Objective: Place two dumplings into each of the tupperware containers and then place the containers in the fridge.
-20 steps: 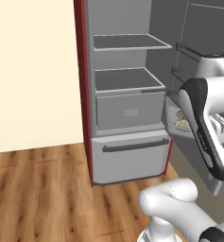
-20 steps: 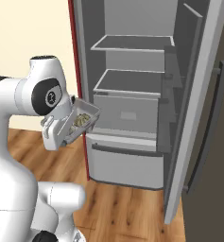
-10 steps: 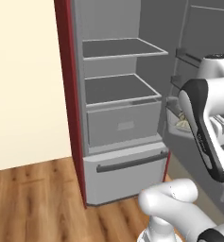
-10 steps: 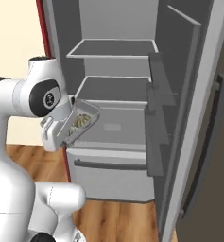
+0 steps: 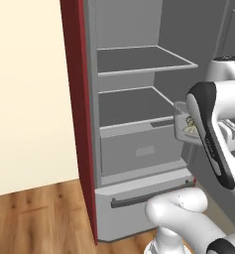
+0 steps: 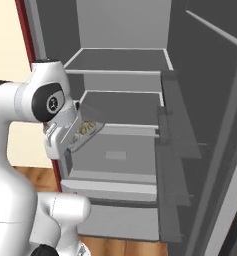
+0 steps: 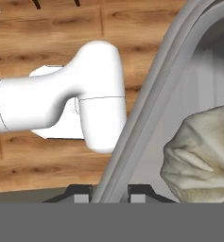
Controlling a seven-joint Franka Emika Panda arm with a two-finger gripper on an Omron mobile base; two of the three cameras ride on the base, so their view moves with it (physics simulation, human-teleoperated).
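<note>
We see the tupperware container (image 7: 179, 94), thin translucent plastic, light and a little bendy, pinched by its rim at the tool (image 7: 110, 193), whose tips press together on that edge. It hangs tilted before the open fridge (image 5: 134, 114), at about 3 o'clock in the left base view. Two dumplings lie inside (soft, loose, likely to slide). We judge the rim grip sound but twist-prone.
</note>
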